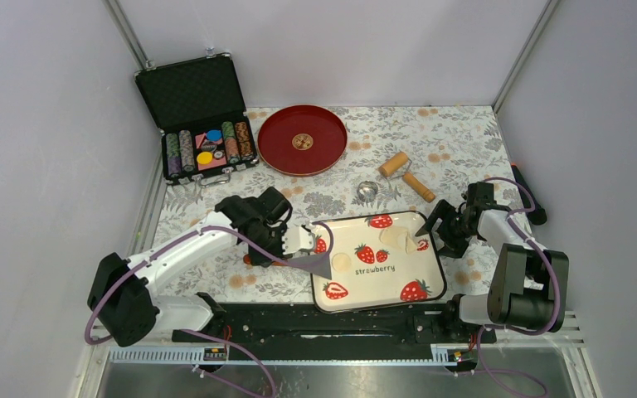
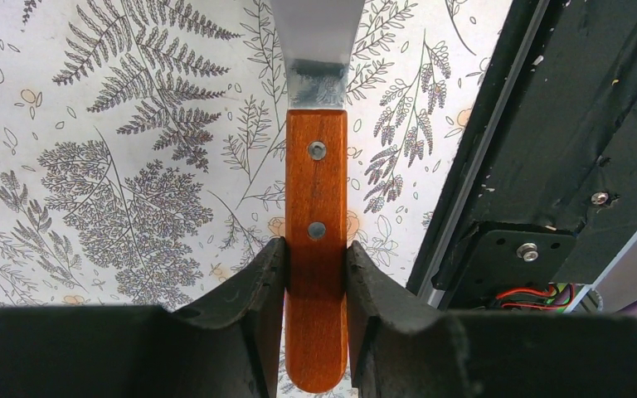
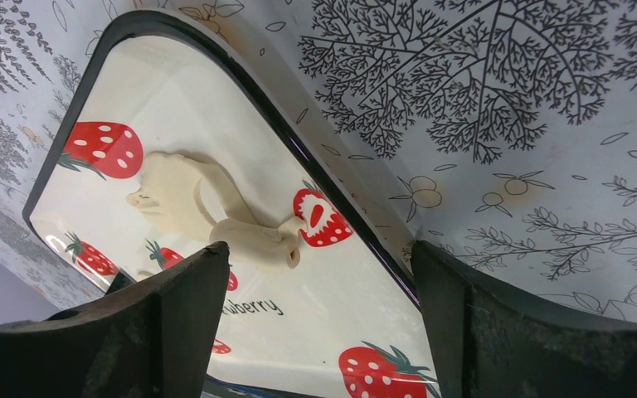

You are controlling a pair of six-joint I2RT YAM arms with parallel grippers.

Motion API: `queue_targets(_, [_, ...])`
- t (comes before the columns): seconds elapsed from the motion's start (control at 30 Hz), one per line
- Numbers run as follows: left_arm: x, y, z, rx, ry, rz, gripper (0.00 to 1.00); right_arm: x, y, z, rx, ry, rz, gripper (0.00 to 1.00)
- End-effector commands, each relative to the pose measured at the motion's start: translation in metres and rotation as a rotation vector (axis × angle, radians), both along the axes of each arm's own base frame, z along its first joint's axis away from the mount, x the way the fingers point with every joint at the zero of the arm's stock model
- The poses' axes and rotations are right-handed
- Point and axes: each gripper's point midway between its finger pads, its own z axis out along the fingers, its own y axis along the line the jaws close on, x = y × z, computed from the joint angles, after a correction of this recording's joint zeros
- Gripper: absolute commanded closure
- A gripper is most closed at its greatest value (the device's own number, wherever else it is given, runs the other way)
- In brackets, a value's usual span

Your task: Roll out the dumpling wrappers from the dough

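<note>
Fern-print tablecloth [image 1: 456, 133], grey walls [image 1: 340, 41]; dough [image 3: 207, 211] lengthwise roughly parallel to tray [image 3: 332, 178] rim; left gripper [image 2: 315, 253] clamping spatula [image 2: 316, 191], right gripper [image 3: 319, 249] agape.

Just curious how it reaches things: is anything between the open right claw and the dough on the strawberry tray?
Nothing visible blocks it. The right gripper hangs open over the right rim of the strawberry tray, and the dough lies uncovered just inside that low rim.

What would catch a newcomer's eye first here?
The strawberry tray between the arms, with torn dough toward its far right side and one round wrapper at its left. The left gripper is clamped on a wooden-handled scraper, blade at the tray's left edge; the right gripper stands open beside the dough.
</note>
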Motion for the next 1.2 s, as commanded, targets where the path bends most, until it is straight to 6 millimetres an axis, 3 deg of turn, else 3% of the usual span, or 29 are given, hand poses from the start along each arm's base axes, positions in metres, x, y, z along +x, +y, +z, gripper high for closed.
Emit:
queue_targets(0.0, [0.004, -0.003, 0.001, -0.005, 0.002, -0.005, 1.0, -0.002, 0.007, 0.0, 0.042, 0.002, 0.016, 0.13])
queue_targets(0.5, [0.022, -0.01, -0.005, 0.084, 0.027, 0.023, 1.0, -0.001, 0.01, 0.001, 0.06, -0.008, 0.023, 0.13])
queue_targets(1.17, [0.02, -0.029, -0.014, 0.099, 0.056, 0.017, 1.0, -0.002, 0.013, 0.002, 0.075, -0.013, 0.029, 0.13])
